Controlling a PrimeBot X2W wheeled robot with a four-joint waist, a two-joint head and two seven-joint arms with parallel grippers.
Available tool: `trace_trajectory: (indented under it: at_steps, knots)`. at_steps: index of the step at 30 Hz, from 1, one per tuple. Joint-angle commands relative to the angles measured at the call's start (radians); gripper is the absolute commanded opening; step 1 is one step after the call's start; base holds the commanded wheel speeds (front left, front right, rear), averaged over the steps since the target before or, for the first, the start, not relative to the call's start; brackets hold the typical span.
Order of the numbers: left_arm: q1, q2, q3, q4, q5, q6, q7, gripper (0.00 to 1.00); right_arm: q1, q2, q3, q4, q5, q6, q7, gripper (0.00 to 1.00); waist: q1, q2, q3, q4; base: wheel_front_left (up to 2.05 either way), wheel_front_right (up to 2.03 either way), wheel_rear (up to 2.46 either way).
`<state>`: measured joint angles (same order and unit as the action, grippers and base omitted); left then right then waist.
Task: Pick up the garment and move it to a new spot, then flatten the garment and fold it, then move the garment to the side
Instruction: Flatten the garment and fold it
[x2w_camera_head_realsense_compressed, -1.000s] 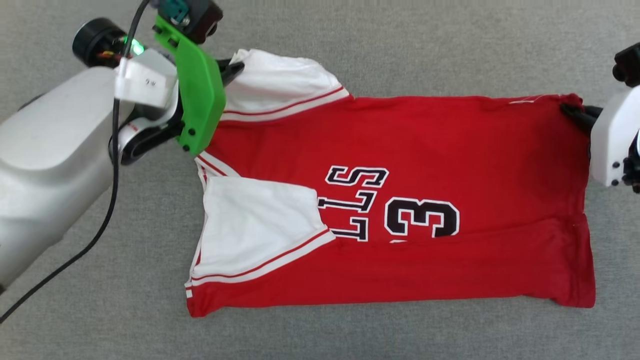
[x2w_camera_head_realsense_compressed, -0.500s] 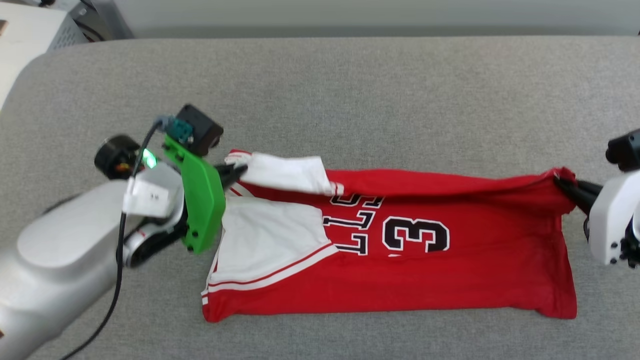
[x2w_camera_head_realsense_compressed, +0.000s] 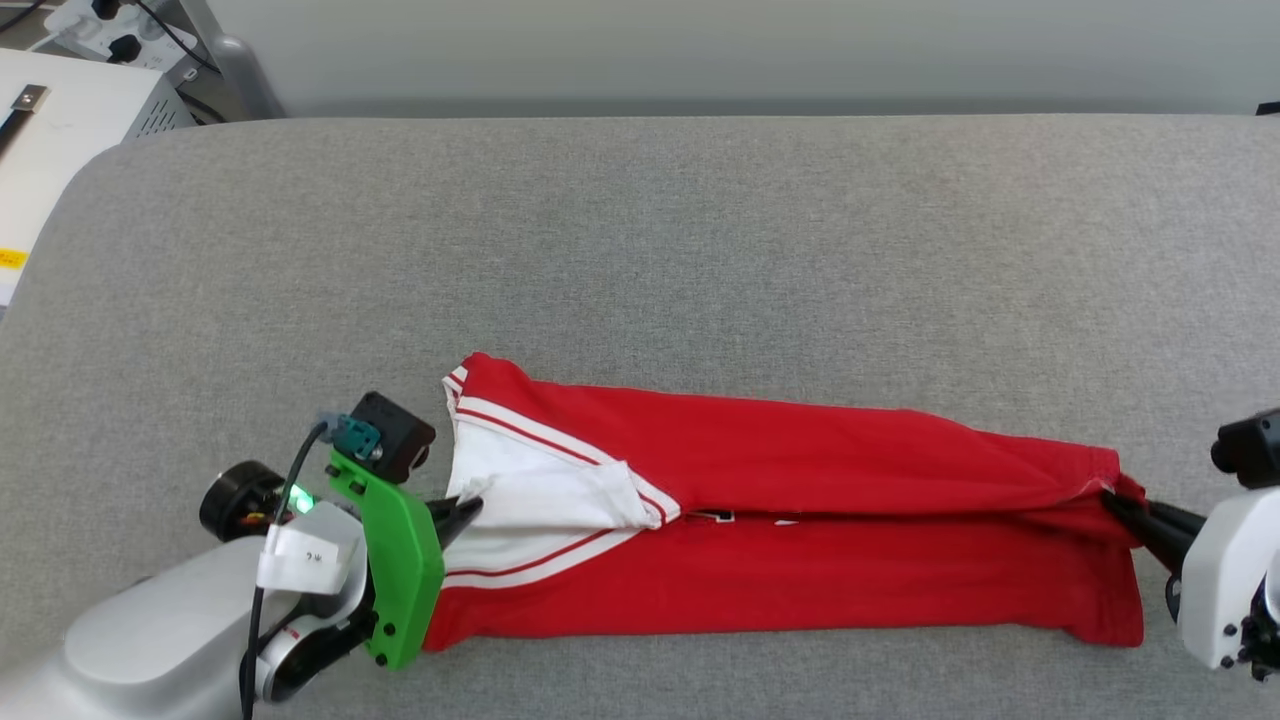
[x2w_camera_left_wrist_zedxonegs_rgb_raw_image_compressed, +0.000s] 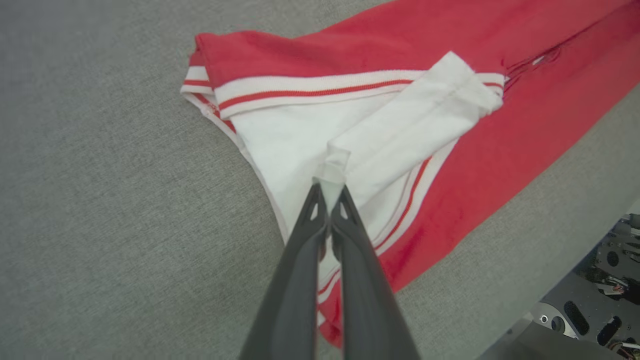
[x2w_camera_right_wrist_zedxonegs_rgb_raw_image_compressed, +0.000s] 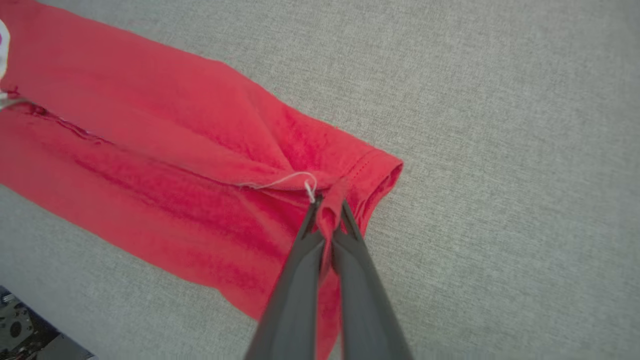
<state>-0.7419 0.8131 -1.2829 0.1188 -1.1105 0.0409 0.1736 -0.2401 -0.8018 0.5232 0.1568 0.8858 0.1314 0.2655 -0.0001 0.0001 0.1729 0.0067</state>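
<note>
Head view first: our red jersey T-shirt with white sleeves lies doubled lengthwise into a long band near the front of the grey fabric-topped counter. The left end effector and right end effector pinch opposite ends. Left wrist view: we're clenched on the white sleeve edge. Right wrist view: we're clamped on the bunched red hem corner. It looks soft, light and floppy, so seams and corners are our best holds. The lettering is almost wholly buried in the fold.
</note>
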Motion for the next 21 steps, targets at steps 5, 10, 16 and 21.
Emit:
trace_trajectory:
  at_steps: [5,10,16,21]
  knots:
    - [0.057,-0.009,0.003,0.032,-0.018,0.014,-0.023,0.00,0.066,0.042,-0.023,0.017,-0.013,-0.001,0.005,0.00,0.0001,-0.0001,0.010,-0.002,0.00,0.00,0.00]
    - [0.089,-0.027,0.003,0.067,-0.035,0.003,-0.045,0.00,0.100,0.075,-0.030,0.041,-0.013,-0.001,-0.004,0.00,0.0001,-0.0001,0.011,-0.001,0.00,0.00,0.00]
    - [0.108,-0.036,0.029,0.087,-0.005,0.029,-0.156,1.00,0.104,0.081,-0.071,0.026,-0.002,-0.001,-0.026,1.00,0.0001,-0.0001,-0.013,-0.009,0.00,0.00,0.00]
    - [0.133,-0.030,0.068,0.072,0.033,0.103,-0.289,1.00,0.107,0.049,-0.139,-0.052,0.064,-0.001,-0.012,1.00,0.0001,-0.0001,-0.036,-0.012,0.00,0.00,0.00]
